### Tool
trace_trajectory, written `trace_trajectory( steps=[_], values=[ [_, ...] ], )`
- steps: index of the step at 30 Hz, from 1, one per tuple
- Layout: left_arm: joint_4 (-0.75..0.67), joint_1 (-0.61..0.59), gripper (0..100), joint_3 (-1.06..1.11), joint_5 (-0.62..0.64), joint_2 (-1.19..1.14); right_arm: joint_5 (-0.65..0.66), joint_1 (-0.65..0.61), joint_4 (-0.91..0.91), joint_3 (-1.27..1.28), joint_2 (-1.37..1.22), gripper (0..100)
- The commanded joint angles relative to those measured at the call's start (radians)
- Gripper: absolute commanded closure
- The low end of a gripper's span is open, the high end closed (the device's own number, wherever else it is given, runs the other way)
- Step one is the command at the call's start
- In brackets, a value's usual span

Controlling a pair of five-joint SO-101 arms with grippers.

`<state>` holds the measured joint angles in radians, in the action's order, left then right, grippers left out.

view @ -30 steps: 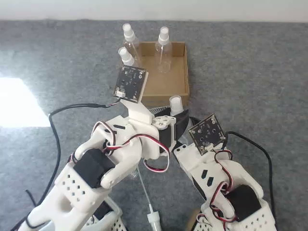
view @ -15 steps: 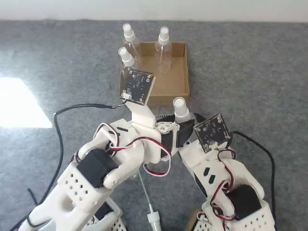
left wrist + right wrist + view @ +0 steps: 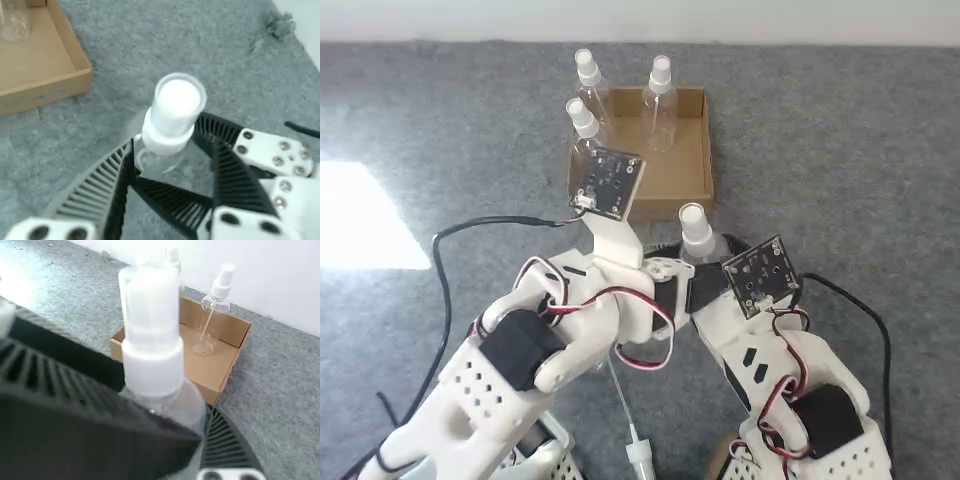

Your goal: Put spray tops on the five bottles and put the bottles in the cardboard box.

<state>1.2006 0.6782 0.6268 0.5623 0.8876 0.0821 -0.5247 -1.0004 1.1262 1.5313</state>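
1. right wrist view: the right gripper (image 3: 165, 425) is clamped on the clear body of the bottle (image 3: 172, 395), whose white spray top (image 3: 150, 315) is already fitted and upright.
2. left wrist view: the left gripper (image 3: 172, 167) sits around the same bottle just under the spray top. i cannot tell whether it presses or only brackets it.
3. high view: the bottle is held between the two arms, just short of the near wall of the box (image 3: 708, 150) and not yet over it.
4. three bottles with tops are at the box. two (image 3: 660, 85) stand inside at its far end, and a third (image 3: 582, 118) stands at its left wall, its body partly behind a camera board (image 3: 608, 183).
5. a loose top (image 3: 638, 458) with its thin tube lies on the grey worktop (image 3: 820, 120) between the arms' bases.
6. as i judge it, three bottles are done and the fourth is capped but unboxed. with one top unfitted, one capping and two placements are left.
7. the box's outer wall carries faint bluish marks, too blurred to read. the bottles look unlabelled.
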Motion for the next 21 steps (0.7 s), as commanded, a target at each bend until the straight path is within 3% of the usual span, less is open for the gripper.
trace_trajectory(
  steps=[1,11,17,21],
  values=[
    [0.026,0.003,69,-0.016,-0.011,0.021,0.012,0.018,0.028,-0.011,0.016,93.0],
    [0.051,-0.014,69,-0.007,-0.012,0.127,0.006,0.019,0.033,-0.011,0.016,93.0],
    [0.057,-0.166,69,0.033,-0.104,0.295,0.002,0.099,0.064,-0.011,0.016,93.0],
    [-0.043,-0.218,69,0.139,-0.132,0.379,-0.031,0.105,0.064,-0.011,0.016,93.0]
  ],
)
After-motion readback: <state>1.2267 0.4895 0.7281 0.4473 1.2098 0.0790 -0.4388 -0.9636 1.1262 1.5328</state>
